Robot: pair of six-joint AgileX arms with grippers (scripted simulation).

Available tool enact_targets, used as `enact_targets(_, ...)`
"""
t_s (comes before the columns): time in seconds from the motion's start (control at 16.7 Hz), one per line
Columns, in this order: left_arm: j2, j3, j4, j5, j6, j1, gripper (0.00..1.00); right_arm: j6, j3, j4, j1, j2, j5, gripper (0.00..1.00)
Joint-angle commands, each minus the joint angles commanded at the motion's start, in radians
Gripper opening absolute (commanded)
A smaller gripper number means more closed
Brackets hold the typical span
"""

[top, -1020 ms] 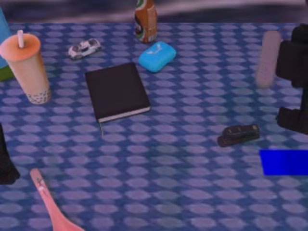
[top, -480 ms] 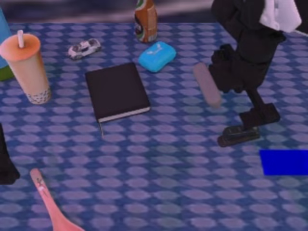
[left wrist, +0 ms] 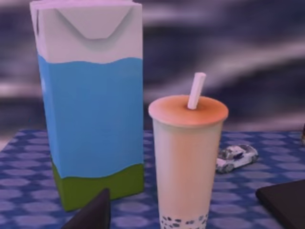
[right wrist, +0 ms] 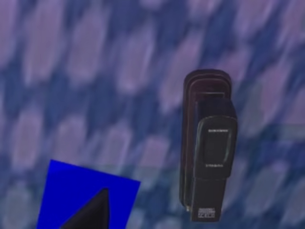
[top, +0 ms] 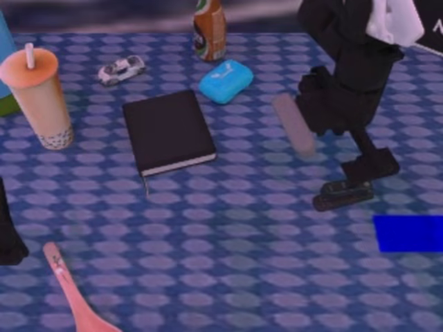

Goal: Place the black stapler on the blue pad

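Note:
The black stapler (top: 342, 194) lies on the patterned cloth at the right of the table, and the right wrist view shows it lengthwise (right wrist: 208, 152). The blue pad (top: 408, 233) lies flat just right of it and nearer the front edge, apart from it (right wrist: 86, 191). My right gripper (top: 370, 167) hangs open just behind the stapler's right end, holding nothing. One dark fingertip (right wrist: 93, 212) shows over the pad. My left gripper (top: 7, 238) is parked at the table's left edge, open, with one fingertip (left wrist: 95, 214) in sight.
A large black notebook (top: 168, 131) lies at centre left, with a light-blue soap block (top: 225, 81) and a brown bottle (top: 210, 29) behind it. A toy car (top: 121, 69), bubble-tea cup (top: 38, 97) and carton (left wrist: 90, 105) stand far left. A pink spoon (top: 69, 290) lies front left.
My right arm swung in from the right edge to just behind the stapler, then shifted slightly in the last half second. The stapler and the pad have not moved.

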Motion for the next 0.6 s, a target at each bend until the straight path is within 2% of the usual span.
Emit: enact_targets(0.6, 0.0, 0.0, 0.0, 0.0, 0.0, 0.0, 1.0, 0.003, -0.227, 0.333, 0.007, 0.106, 0.001, 1.0)
